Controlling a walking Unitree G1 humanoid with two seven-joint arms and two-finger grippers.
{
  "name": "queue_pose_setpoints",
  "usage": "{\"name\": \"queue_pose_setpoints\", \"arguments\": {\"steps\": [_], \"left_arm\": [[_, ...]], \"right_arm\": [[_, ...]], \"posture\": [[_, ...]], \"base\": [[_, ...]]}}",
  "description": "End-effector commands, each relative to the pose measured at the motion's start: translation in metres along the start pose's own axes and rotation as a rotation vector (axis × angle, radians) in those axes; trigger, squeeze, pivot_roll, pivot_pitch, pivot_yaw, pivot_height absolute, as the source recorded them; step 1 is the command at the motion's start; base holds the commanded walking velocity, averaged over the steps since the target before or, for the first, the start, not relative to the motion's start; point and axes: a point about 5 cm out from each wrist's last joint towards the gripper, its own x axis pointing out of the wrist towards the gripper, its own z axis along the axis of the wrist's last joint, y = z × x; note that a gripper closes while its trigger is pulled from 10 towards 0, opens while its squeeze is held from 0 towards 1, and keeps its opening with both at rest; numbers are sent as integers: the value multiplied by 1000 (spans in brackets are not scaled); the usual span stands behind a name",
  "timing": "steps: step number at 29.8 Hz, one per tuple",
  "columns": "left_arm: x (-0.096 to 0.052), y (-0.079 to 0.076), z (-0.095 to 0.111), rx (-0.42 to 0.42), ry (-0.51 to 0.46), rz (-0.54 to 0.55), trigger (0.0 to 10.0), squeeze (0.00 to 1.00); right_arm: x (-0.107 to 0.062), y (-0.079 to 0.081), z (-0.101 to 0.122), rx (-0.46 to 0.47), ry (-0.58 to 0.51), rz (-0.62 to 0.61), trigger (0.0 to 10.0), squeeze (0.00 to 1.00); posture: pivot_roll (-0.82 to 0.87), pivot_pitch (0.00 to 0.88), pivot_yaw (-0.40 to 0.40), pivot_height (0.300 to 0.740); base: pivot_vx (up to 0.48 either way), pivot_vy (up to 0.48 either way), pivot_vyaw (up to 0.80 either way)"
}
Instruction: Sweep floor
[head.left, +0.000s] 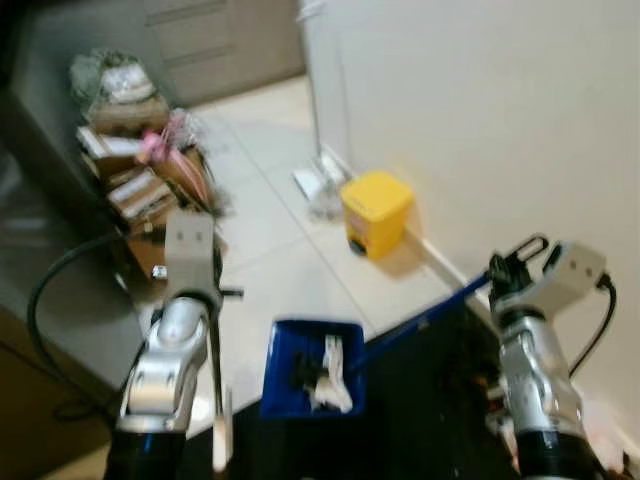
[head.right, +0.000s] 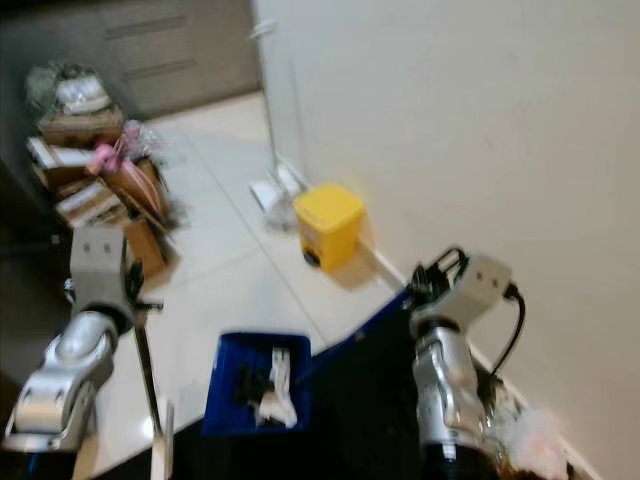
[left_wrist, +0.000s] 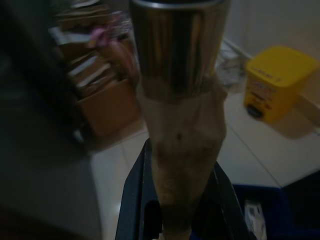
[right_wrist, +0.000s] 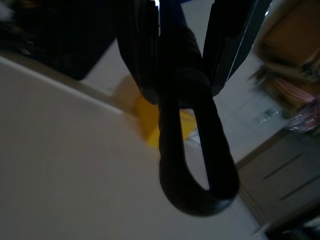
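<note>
A blue dustpan hangs low in front of me with white scraps and a dark bit in it. Its long blue handle runs up to my right gripper, which is shut on it. In the right wrist view the handle's black end loop sticks out past the fingers. My left gripper is shut on the broom handle, a metal tube wrapped in brownish tape. The thin broom pole drops beside my left arm.
A small yellow bin stands against the white wall on the right, with white litter beyond it. A pile of boxes and papers sits at the left, next to dark cabinets. Pale floor tiles lie between them.
</note>
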Motion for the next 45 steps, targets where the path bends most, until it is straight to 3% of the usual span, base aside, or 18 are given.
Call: {"name": "queue_pose_setpoints", "arguments": {"steps": [1, 45], "left_arm": [[-1, -1, 2, 15, -16, 3, 10000, 0], [-3, -1, 0, 12, -5, 2, 10000, 0]], "right_arm": [[0, 2, 4, 26, -24, 14, 10000, 0], [-2, 4, 0, 14, -3, 30, 10000, 0]], "posture": [[38, 86, 33, 740], [35, 89, 28, 740]], "base": [[0, 0, 800], [0, 0, 800]]}}
